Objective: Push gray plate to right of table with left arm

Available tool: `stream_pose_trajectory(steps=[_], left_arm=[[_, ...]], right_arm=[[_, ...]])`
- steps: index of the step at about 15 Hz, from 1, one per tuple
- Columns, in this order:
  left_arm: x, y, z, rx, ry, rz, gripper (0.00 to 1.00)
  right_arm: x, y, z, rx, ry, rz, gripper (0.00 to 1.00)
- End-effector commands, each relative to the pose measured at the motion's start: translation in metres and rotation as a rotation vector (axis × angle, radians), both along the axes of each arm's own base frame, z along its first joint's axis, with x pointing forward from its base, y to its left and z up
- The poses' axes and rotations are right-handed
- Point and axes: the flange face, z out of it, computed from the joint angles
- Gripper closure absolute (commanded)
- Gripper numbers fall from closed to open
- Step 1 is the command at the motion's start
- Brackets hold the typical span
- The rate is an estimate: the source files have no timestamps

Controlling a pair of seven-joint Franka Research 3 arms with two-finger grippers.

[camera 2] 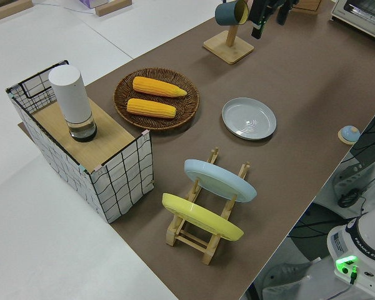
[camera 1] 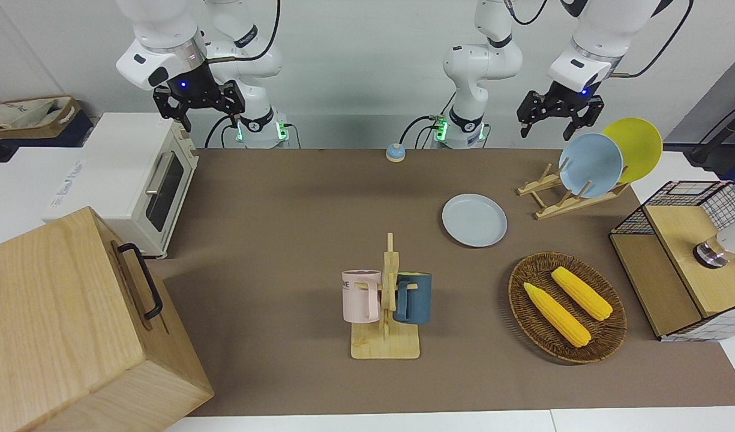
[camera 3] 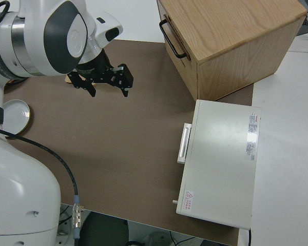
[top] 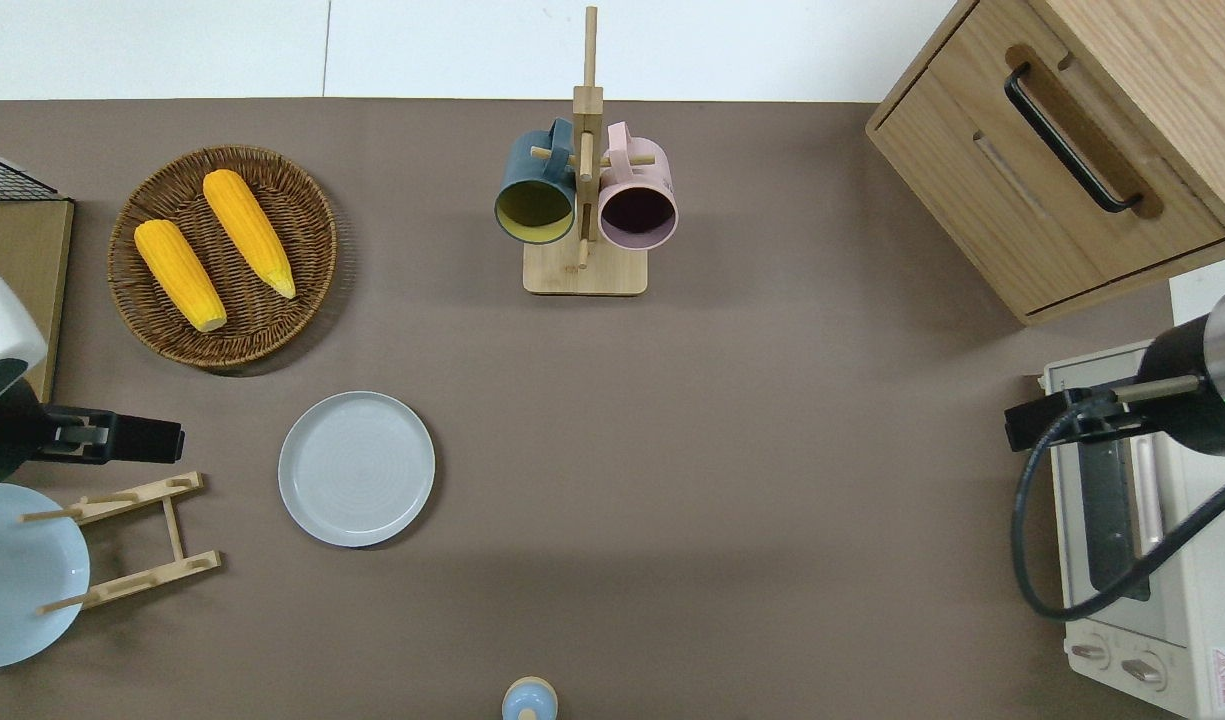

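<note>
The gray plate (camera 1: 474, 220) lies flat on the brown table (camera 1: 283, 240), nearer to the robots than the wicker basket and beside the plate rack. It also shows in the overhead view (top: 357, 468), the left side view (camera 2: 249, 118) and at the edge of the right side view (camera 3: 15, 114). My left gripper (camera 1: 550, 123) (top: 162, 440) is open and empty, up in the air over the end of the plate rack, apart from the plate. It shows at the top of the left side view (camera 2: 270, 17). My right gripper (camera 1: 208, 114) is open and parked (camera 3: 109, 88).
A wooden rack (camera 1: 568, 198) holds a bluer plate (camera 1: 590, 165) and a yellow plate (camera 1: 634, 147). A wicker basket (camera 1: 523, 300) holds two corn cobs. A mug stand (camera 1: 386, 300), a wooden cabinet (camera 1: 61, 324), a toaster oven (camera 1: 133, 180), a wire shelf (camera 1: 685, 264) and a small bell (camera 1: 395, 152) stand around.
</note>
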Motion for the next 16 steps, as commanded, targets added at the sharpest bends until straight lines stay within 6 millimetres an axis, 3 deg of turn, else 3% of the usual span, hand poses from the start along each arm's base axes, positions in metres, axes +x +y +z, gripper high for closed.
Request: stream_pose_trajectory(steps=[1, 16], left_arm=[[0.002, 0.002, 0.001, 0.011, 0.018, 0.022, 0.01], [-0.001, 0.008, -0.01, 0.007, 0.055, 0.037, 0.01]], right_arm=[[-0.003, -0.001, 0.004, 0.002, 0.004, -0.014, 0.017], [-0.003, -0.001, 0.004, 0.002, 0.004, -0.014, 0.017]])
